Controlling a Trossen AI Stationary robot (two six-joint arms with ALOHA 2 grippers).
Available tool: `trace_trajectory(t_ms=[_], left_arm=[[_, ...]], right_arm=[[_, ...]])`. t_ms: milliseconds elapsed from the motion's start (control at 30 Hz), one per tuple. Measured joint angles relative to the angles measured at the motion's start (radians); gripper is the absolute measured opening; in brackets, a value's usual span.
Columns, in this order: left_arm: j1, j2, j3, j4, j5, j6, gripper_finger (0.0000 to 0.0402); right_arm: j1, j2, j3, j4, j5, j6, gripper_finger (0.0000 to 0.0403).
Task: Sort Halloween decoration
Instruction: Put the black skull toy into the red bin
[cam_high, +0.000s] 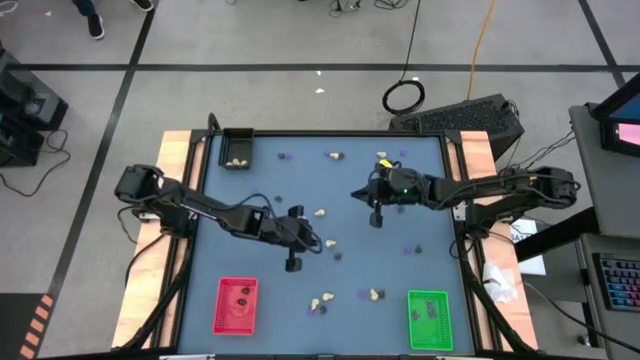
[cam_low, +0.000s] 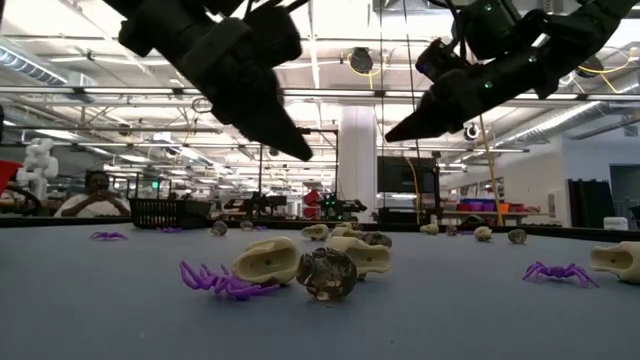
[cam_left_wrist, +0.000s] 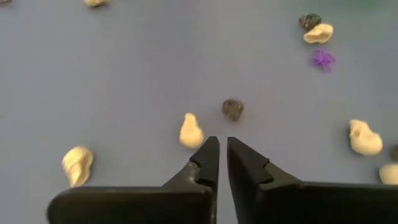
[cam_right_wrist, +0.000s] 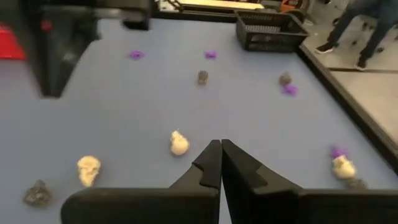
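Seen from above, the blue worktop (cam_high: 300, 290) is carrying three trays: a red tray (cam_high: 236, 305) at the near left corner with a couple of dark lumps in it, a black tray (cam_high: 236, 148) at the far left corner with cream lumps inside, and a green tray (cam_high: 429, 320) at the near right corner.

The left gripper (cam_high: 294, 262) is hanging over the left-centre of the worktop, pointing toward the right. In its wrist view its fingers (cam_left_wrist: 208, 155) are standing a narrow slit apart with nothing between them. Just past the tips a cream-white lump (cam_left_wrist: 191, 131) and a black lump (cam_left_wrist: 232, 109) are lying on the worktop, near each other but apart.

The Halloween decoration is lying scattered loose across the worktop. A cluster of cream lumps (cam_high: 321, 303) is sitting between the red and green trays near the front edge, and purple bits (cam_high: 408, 250) are lying toward the right. In the low view a purple spider (cam_low: 215, 281), a cream skull (cam_low: 268, 261) and a dark skull (cam_low: 327, 273) are touching one another in the foreground.

The right gripper (cam_high: 376, 218) is hanging over the right-centre of the worktop, its fingers (cam_right_wrist: 211, 163) pressed together and holding nothing. A cream skull-like lump (cam_right_wrist: 179, 143) is lying just ahead of them.
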Motion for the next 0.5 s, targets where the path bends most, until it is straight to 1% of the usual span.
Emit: trace_trajectory(t_ms=[233, 500], left_arm=[[-0.037, 0.141, 0.098, 0.077, -0.004, 0.017, 0.0098], [-0.02, 0.295, 0.193, 0.088, 0.009, 0.024, 0.0167]], right_arm=[[-0.029, 0.0, 0.0, 0.004, -0.002, -0.038, 0.0], [-0.031, 0.001, 0.0, -0.013, -0.003, -0.053, 0.0]])
